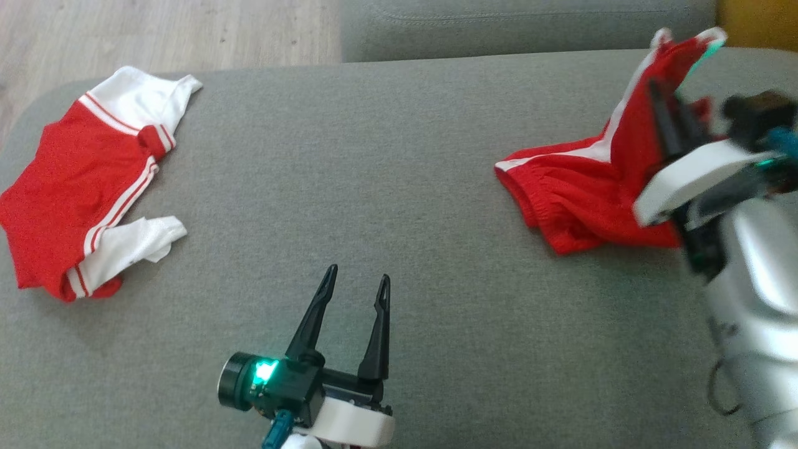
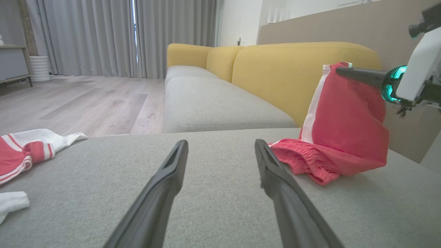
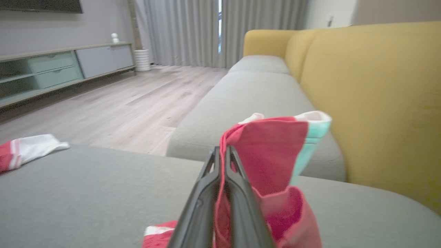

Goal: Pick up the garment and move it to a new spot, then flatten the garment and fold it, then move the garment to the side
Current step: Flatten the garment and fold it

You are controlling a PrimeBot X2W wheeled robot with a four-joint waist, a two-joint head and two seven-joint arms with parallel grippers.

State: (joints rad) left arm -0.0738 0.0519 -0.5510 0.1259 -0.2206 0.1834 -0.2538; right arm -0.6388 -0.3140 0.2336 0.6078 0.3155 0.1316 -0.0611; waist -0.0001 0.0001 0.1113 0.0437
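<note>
The garment, red shorts point(image 1: 573, 193) with a white side stripe, lies at the right of the grey sofa seat point(image 1: 386, 156). One end of it is lifted off the cushion while the waistband end rests on the seat. My right gripper point(image 1: 654, 87) is shut on that raised end. The right wrist view has the fingers point(image 3: 222, 150) pinched together on the red cloth point(image 3: 272, 148). In the left wrist view the shorts point(image 2: 344, 113) hang from the right gripper point(image 2: 339, 71). My left gripper point(image 1: 358, 274) is open and holds nothing, low over the near middle of the seat point(image 2: 221, 143).
A red and white shirt point(image 1: 81, 181) lies crumpled at the seat's left end point(image 2: 20, 151). A yellow backrest point(image 2: 296, 69) rises behind the shorts. A second grey cushion point(image 2: 213, 103) and wooden floor point(image 2: 86, 103) lie beyond the far edge.
</note>
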